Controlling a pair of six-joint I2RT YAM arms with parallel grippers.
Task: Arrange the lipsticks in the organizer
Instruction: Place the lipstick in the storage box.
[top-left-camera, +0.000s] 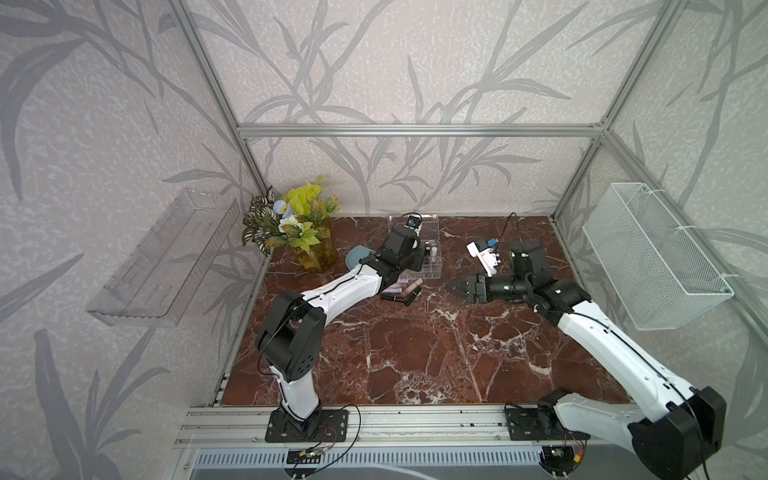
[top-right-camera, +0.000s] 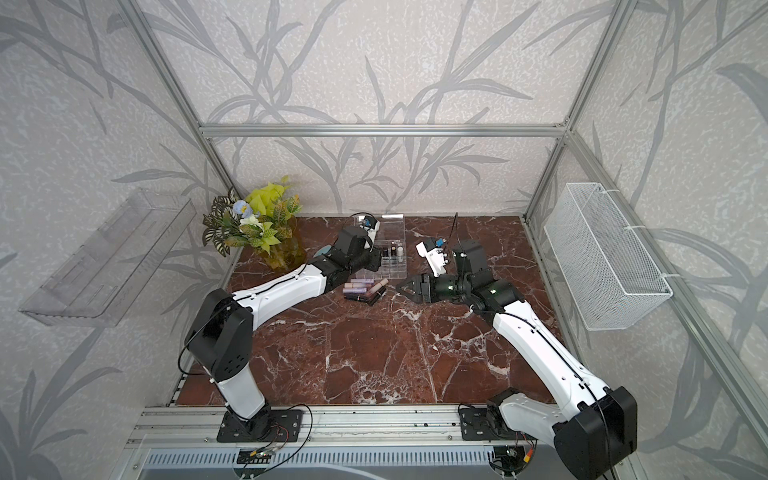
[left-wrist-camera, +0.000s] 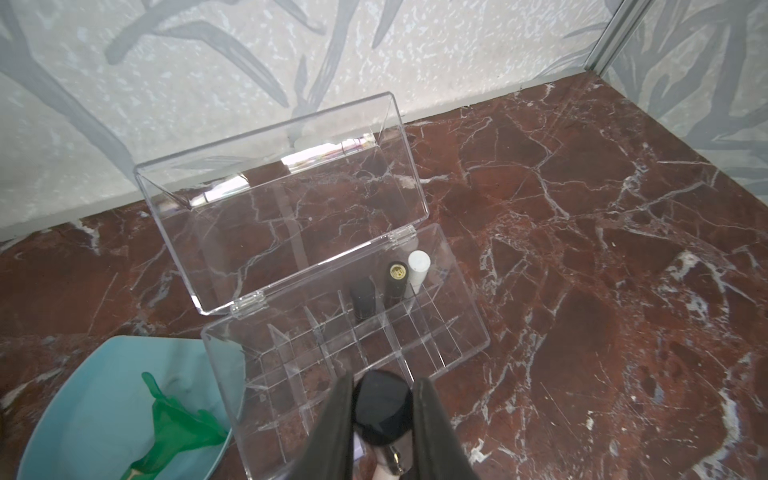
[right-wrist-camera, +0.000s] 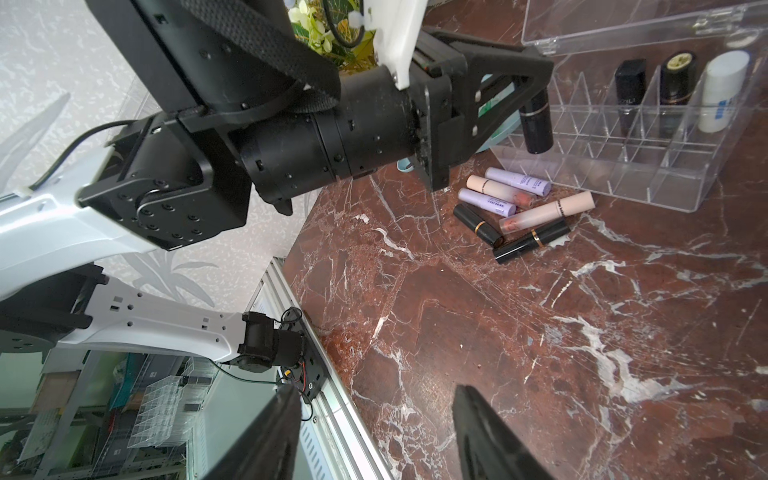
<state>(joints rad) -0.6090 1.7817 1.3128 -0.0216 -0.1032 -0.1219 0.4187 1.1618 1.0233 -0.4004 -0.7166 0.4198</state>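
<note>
The clear organizer (left-wrist-camera: 467, 299) sits at the back of the marble table with its lid open; both top views show it (top-left-camera: 430, 270) (top-right-camera: 395, 270). Three lipsticks stand in its back row: a black one (left-wrist-camera: 363, 297), a black one with a gold top (left-wrist-camera: 397, 276) and a white one (left-wrist-camera: 418, 268). My left gripper (left-wrist-camera: 384, 399) is shut on another black lipstick (left-wrist-camera: 382, 405), held upright over the organizer's near edge. Several loose lipsticks (right-wrist-camera: 519, 208), lilac, pink and black, lie in front of the box. My right gripper (right-wrist-camera: 376, 390) is open and empty, to their right (top-left-camera: 451, 286).
A teal bowl (left-wrist-camera: 83, 399) holding a green toy sits left of the organizer. A vase of artificial plants (top-left-camera: 299, 237) stands at the back left. A clear tray (top-left-camera: 166, 257) hangs on the left wall and a white wire basket (top-left-camera: 652, 257) on the right.
</note>
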